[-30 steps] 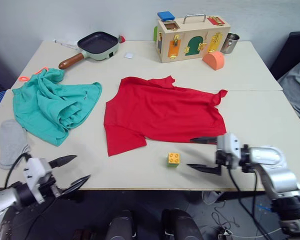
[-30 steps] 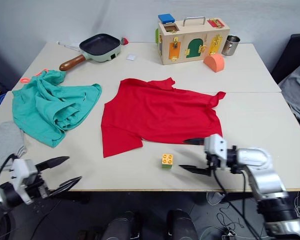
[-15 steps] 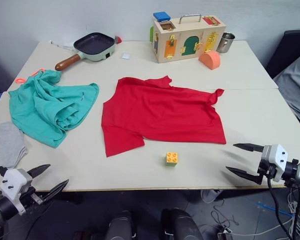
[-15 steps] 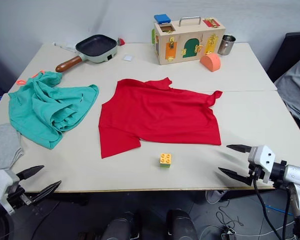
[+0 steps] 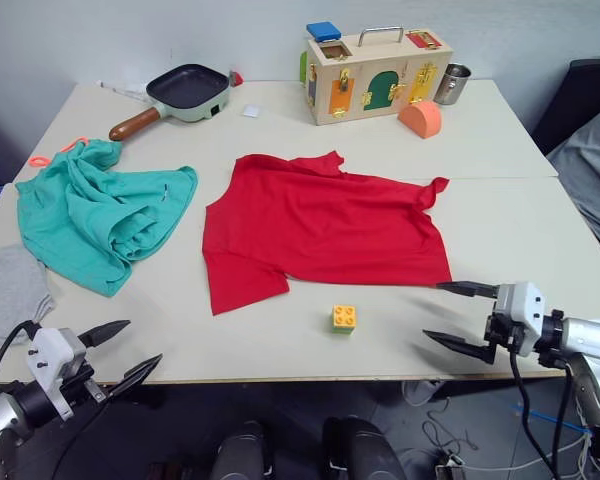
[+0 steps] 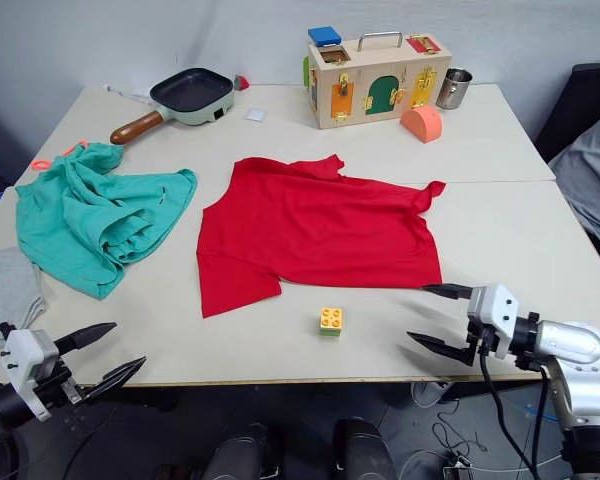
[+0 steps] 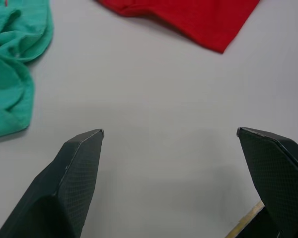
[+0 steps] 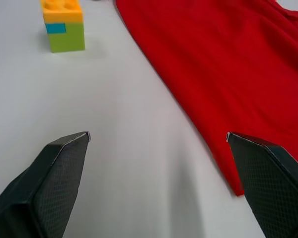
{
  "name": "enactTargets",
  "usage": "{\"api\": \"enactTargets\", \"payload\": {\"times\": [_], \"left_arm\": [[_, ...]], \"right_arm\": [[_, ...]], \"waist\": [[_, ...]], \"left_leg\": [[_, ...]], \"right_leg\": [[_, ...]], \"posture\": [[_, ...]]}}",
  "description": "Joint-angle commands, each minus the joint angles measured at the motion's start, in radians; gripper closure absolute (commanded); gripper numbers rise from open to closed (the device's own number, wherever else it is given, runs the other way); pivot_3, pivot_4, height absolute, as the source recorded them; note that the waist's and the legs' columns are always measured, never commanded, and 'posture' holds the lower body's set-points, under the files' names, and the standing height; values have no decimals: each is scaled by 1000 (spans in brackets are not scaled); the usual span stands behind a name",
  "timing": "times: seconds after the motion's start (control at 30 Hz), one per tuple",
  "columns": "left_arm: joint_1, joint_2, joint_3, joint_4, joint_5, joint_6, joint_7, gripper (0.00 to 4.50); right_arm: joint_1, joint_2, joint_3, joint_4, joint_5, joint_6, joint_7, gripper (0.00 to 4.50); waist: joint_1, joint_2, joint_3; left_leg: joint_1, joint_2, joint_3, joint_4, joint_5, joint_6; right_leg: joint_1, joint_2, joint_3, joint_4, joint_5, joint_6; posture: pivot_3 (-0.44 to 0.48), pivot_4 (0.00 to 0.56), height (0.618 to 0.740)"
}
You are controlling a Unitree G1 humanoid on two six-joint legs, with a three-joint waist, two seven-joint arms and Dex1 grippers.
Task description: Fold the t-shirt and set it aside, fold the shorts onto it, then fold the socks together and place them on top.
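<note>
The right tool [image 5: 459, 318] hovers spread wide and empty over the near edge of the surface [image 5: 520, 220], just off the red t-shirt's [image 5: 320, 228] near right corner. A yellow-and-green toy brick [image 5: 346, 318] sits between the shirt's near side and the edge. The left tool [image 5: 120, 350] hangs released and empty at the near left edge. Beyond it the grey socks [image 5: 16, 290] lie beside the bunched teal shorts [image 5: 95, 215], left of the shirt

T-shirt [image 5: 323, 233] at tabletop [image 5: 500, 150] centre. Shorts [image 5: 98, 213] at 9 o'clock, socks [image 5: 17, 291] at 8, pan [image 5: 185, 92] at 11, toy box [image 5: 382, 74] at 1, toy brick [image 5: 346, 317] at 6.
</note>
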Motion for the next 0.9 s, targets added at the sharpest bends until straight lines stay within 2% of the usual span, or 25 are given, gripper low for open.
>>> {"api": "enactTargets", "payload": {"times": [0.03,0.2,0.33,0.47,0.57,0.8,0.9], "left_arm": [[-4,18,-47,-104,-45,37,-42,0],[-51,24,-123,-204,-71,97,-47,0],[-72,16,-165,-270,-78,130,-34,0],[-90,15,-193,-300,-72,136,-30,0],[-107,16,-213,-315,-74,140,-31,0],[-144,11,-246,-328,-70,150,-19,0],[-153,5,-261,-330,-68,148,-15,0]], "right_arm": [[-24,20,73,-152,45,97,4,7],[-108,83,218,-252,-14,196,-47,7],[-168,141,299,-238,-95,218,-117,7],[-194,164,352,-201,-132,219,-109,7],[-201,190,395,-162,-155,194,-98,621],[-210,228,394,-123,-154,155,-99,3005],[-183,207,342,-147,-93,149,-70,3007]], "waist": [[0,0,0],[0,0,0],[0,0,0],[-1,0,0],[-1,-1,0],[-3,-1,0],[-1,-1,0]], "left_leg": [[0,0,0,0,0,0],[0,0,1,0,0,-1],[-1,0,1,0,1,-1],[-4,-1,3,0,4,-5],[-4,-1,4,1,3,-5],[-3,-1,4,3,2,-1],[-3,-1,4,3,2,0]], "right_leg": [[0,0,0,0,0,0],[-1,0,2,2,0,0],[-3,0,2,2,0,0],[-6,0,4,4,0,0],[-6,0,4,4,0,0],[-7,0,5,7,0,0],[-7,0,5,8,0,0]], "posture": [[0,150,740],[0,150,740],[0,150,740],[0,150,740],[0,150,740],[0,150,740],[0,150,740]]}}
